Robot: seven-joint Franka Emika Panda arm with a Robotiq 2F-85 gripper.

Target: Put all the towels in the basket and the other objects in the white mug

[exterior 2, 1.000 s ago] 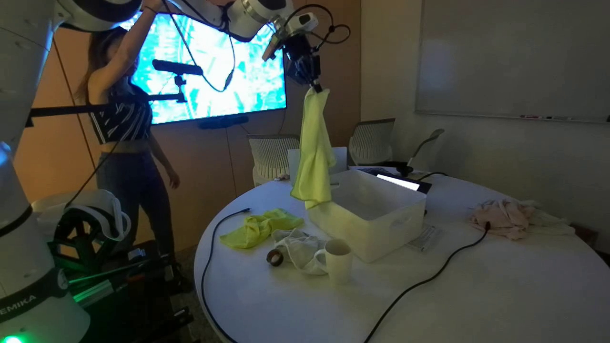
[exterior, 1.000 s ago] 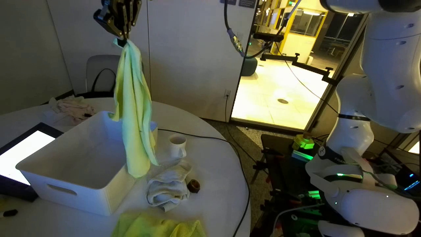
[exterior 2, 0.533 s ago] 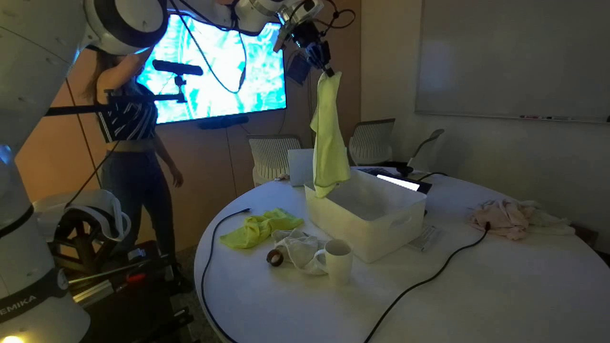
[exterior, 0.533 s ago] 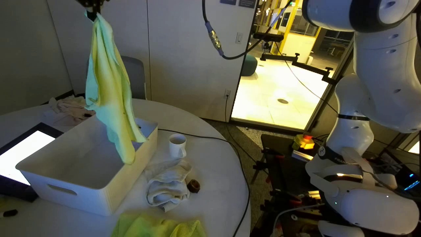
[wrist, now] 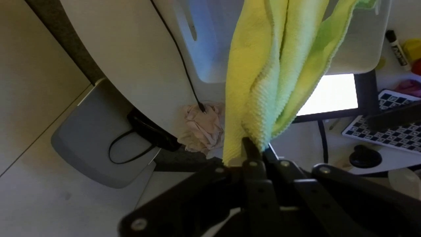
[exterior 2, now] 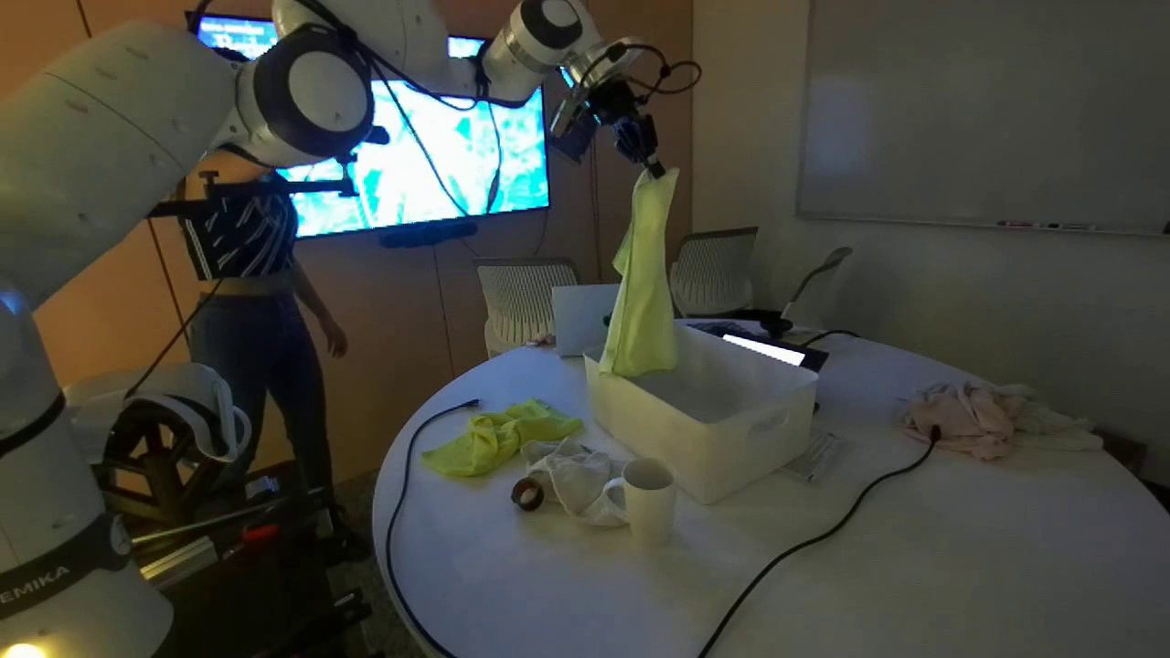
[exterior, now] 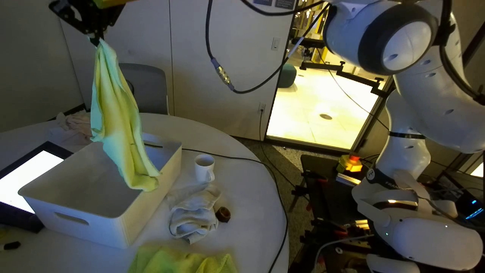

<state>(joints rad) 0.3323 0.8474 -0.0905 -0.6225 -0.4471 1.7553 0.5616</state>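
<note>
1. Basket: aim for its middle.
2. Gripper: clamped on the hanging towel; best let go once the cloth bunches inside.
3. The towel's lower end overlaps the basket's long wall; contact is unclear, so shift inward before lowering.
4. White mug: nearby; avoid swinging cloth that way.
</note>
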